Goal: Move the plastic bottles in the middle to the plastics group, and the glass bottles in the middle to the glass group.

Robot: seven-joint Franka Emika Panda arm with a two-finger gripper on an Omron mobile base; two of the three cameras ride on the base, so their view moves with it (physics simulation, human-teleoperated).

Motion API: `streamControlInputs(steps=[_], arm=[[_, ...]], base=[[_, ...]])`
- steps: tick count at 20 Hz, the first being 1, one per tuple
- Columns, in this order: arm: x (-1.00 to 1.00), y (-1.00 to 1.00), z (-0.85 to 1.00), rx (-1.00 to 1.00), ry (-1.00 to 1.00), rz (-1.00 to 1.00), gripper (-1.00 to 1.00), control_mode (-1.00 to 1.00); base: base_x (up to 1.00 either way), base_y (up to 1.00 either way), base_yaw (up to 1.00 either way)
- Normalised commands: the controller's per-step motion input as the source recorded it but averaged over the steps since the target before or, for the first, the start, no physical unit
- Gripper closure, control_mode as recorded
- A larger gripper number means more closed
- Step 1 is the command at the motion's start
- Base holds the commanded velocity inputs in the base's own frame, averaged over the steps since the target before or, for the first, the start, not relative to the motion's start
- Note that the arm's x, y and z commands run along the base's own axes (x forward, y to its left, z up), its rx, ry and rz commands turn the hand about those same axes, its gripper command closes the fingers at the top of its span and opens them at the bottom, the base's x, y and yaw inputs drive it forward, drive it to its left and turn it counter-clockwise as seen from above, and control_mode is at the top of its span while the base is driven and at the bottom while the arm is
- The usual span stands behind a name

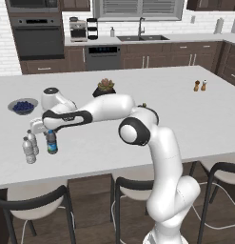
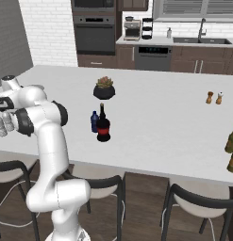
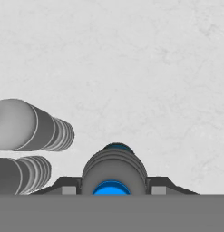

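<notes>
The gripper (image 1: 48,130) is clamped on the blue-capped bottle (image 1: 52,142), which is held upright just beside the two clear bottles (image 1: 29,147), near the counter's front edge. A bowl of blueberries (image 1: 23,106) sits behind that group and a potted plant (image 1: 105,87) farther back. The dark blue bottle (image 2: 94,122) and the red-banded bottle (image 2: 103,124) stand close together mid-counter, well apart from the gripper, with shakers (image 2: 214,98) far off.
</notes>
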Motion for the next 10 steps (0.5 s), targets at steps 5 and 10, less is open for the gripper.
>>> streamControlInputs(steps=[5,10], arm=[[0.01,0.15,0.00,0.00,0.00,0.00,1.00,-1.00],[0.00,0.13,0.00,0.00,0.00,0.00,1.00,-1.00]], base=[[0.00,0.00,0.00],[0.00,0.00,0.00]])
